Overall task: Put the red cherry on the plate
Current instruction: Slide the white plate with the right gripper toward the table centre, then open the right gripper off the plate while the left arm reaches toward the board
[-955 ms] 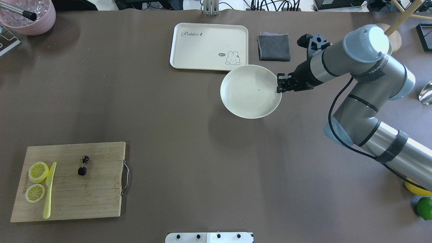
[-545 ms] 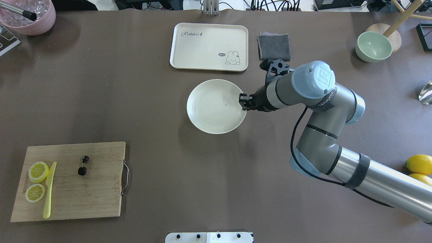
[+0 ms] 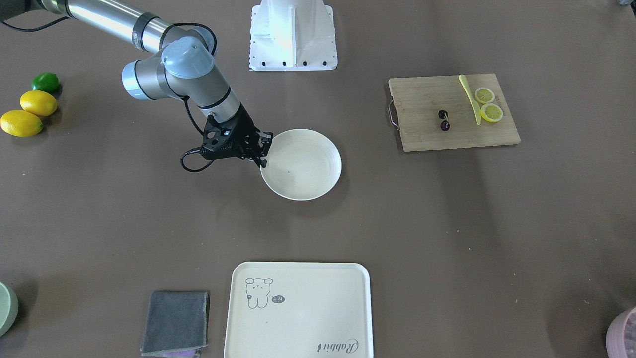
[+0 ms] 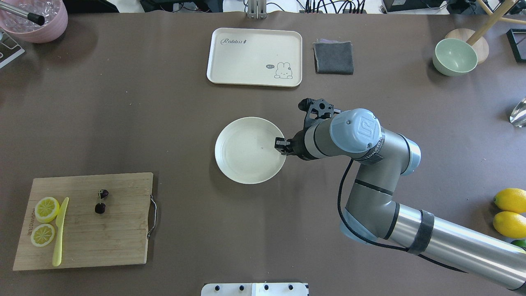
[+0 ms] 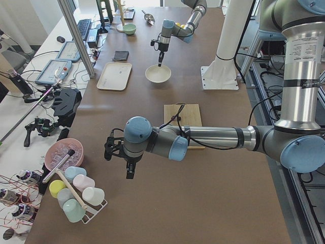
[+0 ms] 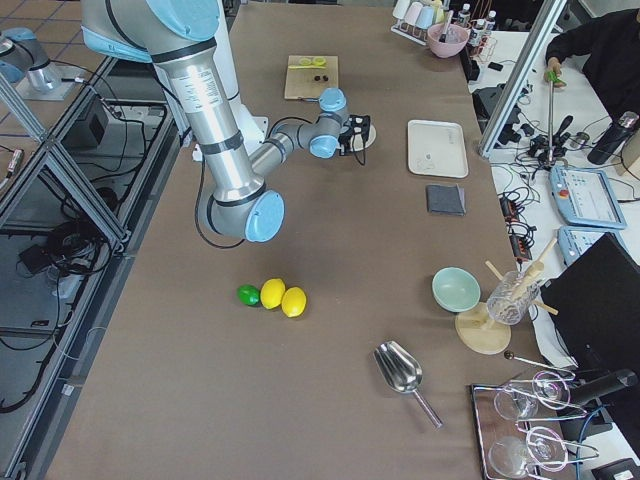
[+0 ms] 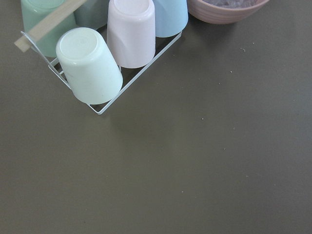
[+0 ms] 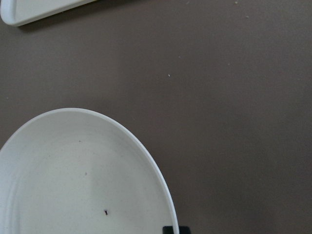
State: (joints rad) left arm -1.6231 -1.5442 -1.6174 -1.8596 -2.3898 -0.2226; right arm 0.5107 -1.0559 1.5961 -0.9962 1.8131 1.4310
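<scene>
The red cherry point(image 4: 100, 208) is a dark pair joined by green stems, lying on the wooden cutting board point(image 4: 119, 234) at the near left; it also shows in the front-facing view point(image 3: 444, 125). The round cream plate point(image 4: 246, 158) is at the table's middle. My right gripper point(image 4: 281, 146) is shut on the plate's right rim point(image 3: 308, 171); two fingertips show, one on each side of the rim, in the right wrist view. My left gripper point(image 5: 129, 170) hangs over bare table far to the left, and I cannot tell whether it is open or shut.
Two lemon slices point(image 4: 46, 209) and a yellow knife point(image 4: 59, 232) share the board. A cream tray point(image 4: 254, 55) and grey cloth point(image 4: 333, 57) lie at the back. A green bowl point(image 4: 454, 56) and lemons point(image 4: 511, 200) sit on the right. Upturned cups in a rack point(image 7: 97, 63) lie below the left wrist.
My right arm has carried the plate left and toward the robot, from beside the tray to the table's middle. The cherry and the board have not moved.
</scene>
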